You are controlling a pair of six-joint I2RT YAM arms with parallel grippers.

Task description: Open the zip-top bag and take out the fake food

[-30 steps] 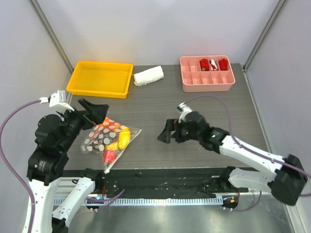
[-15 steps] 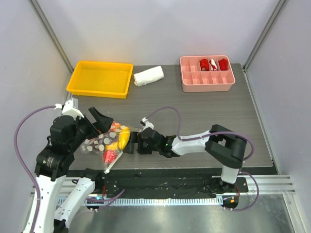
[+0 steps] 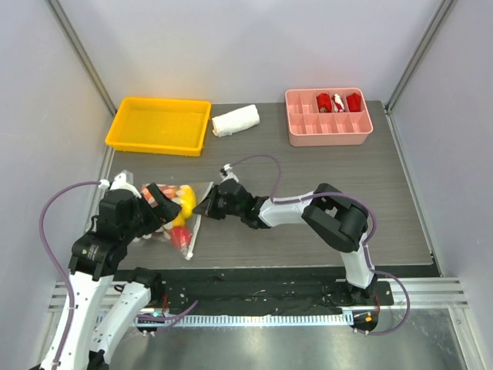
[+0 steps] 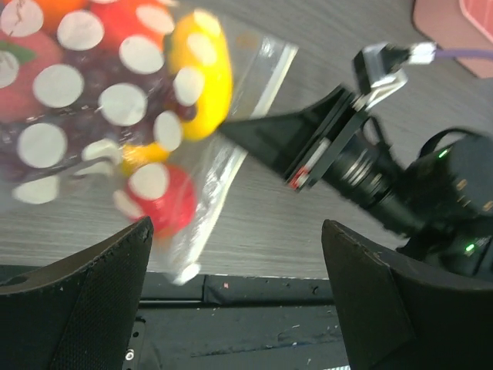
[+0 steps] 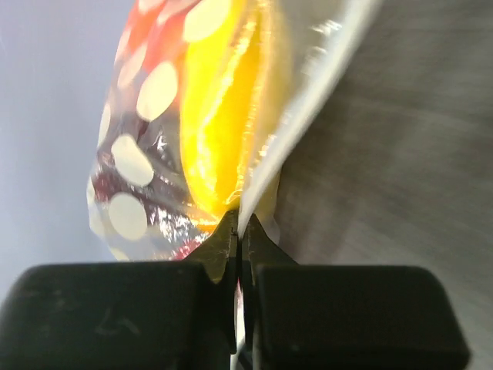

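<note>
We are watching the clear, floppy plastic zip-top bag with grey-white polka dots (image 3: 179, 220), which is sitting at the near-left of the dark table (image 3: 308, 177). The small plastic fruits (image 4: 196, 73), yellow, red, orange and purple, are all lying inside it. The right end effector (image 5: 239, 231) is pinching the bag's edge. The left end effector (image 4: 236, 231) is gaping beside the bag, gripping nothing. We are judging the opening as barely begun and the removal as wholly left to do.

Dark wood-grain table (image 3: 385, 169) runs out past the right gripper (image 3: 208, 202). Plain pale grey walls (image 3: 254, 46) box it in beyond that, metal posts (image 3: 82, 58) at the corners.
</note>
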